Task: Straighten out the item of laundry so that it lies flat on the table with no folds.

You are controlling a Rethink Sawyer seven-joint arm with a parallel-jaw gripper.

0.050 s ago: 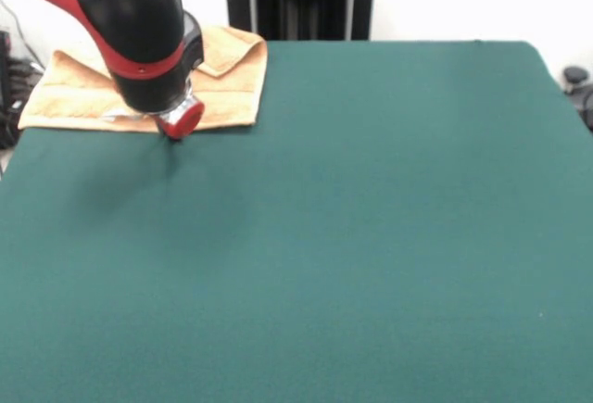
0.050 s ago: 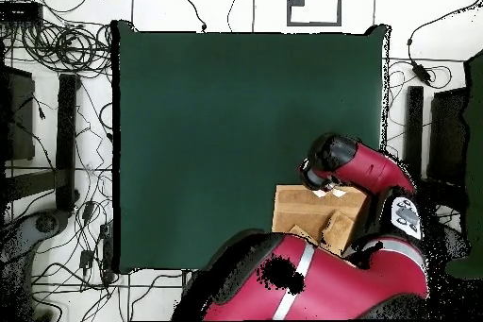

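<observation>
The item of laundry, an orange-tan towel, lies at the far left corner of the green table. Its far right corner is folded over onto itself. The red and black arm comes down over the towel's middle, and the gripper sits low at the towel's near edge, hiding part of the cloth. Its state does not show. In the overhead view the towel lies by the table's lower right edge, crumpled on one side, with the gripper over its upper edge.
The towel lies close to the table's edge and corner. A black stand rises behind the far edge. Cables and dark equipment surround the table on the floor.
</observation>
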